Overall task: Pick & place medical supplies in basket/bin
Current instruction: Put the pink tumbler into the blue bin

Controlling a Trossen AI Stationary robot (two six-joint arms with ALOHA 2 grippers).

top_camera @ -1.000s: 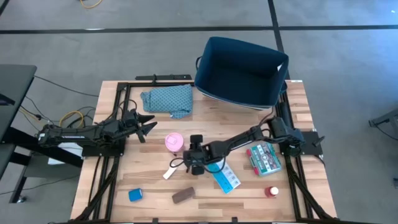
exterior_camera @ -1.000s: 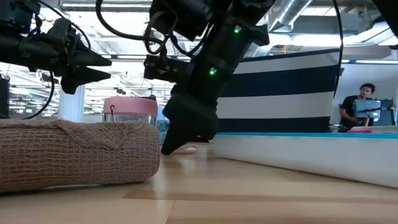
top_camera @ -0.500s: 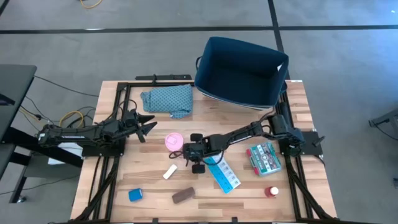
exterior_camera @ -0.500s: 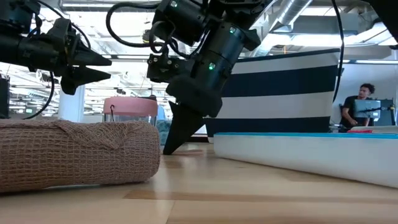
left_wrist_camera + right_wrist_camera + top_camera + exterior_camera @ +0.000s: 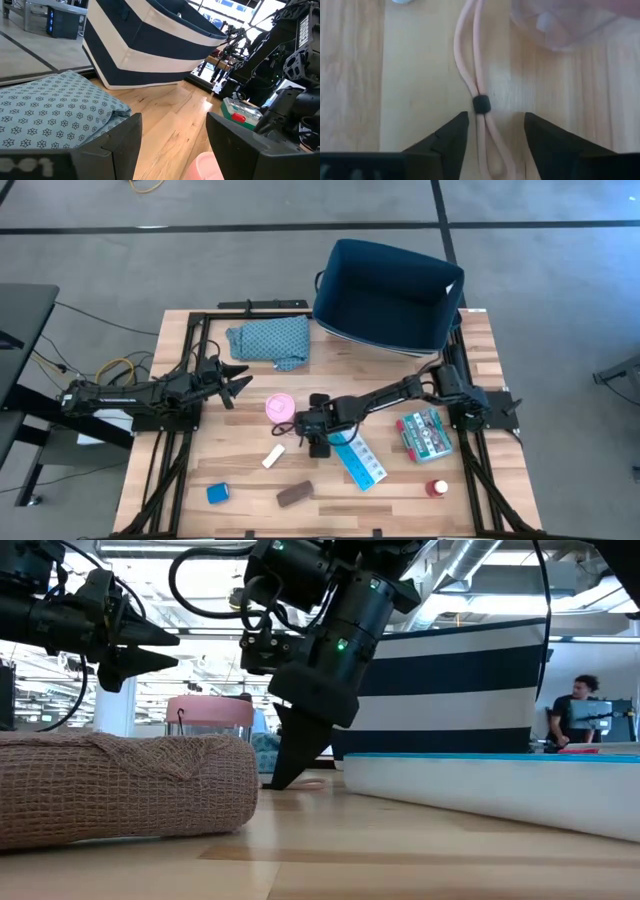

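The right gripper (image 5: 318, 442) points down at the middle of the table (image 5: 250, 480), its two fingers (image 5: 451, 137) spread apart on either side of a thin pink cord (image 5: 479, 107) with one small black bead on it; the cord lies flat on the wood and nothing is pinched. In the low view the fingertips reach right down to the tabletop. The left gripper (image 5: 238, 383) hangs above the left side of the table, also with its fingers parted and nothing between them. Seven supplies lie on the wood, one of each: a clear jar with a pink lid (image 5: 280, 407) just beside the right gripper, a light-blue pill organiser (image 5: 363, 466) just on its other side, a green-red packet (image 5: 424, 433) near the right edge, a red-white bottle (image 5: 437, 489) at the near right corner, a blue cube (image 5: 218, 493) and a brown block (image 5: 293, 495) along the near edge, and a white piece (image 5: 273, 457) between the jar and the block. One dark navy bin (image 5: 388, 298) stands at the far right corner of the table (no supply shows inside it from above). One teal patterned cloth (image 5: 270, 340) lies bunched to the left of the bin, well apart from the supplies. One person (image 5: 583, 705) shows in the room behind the table.
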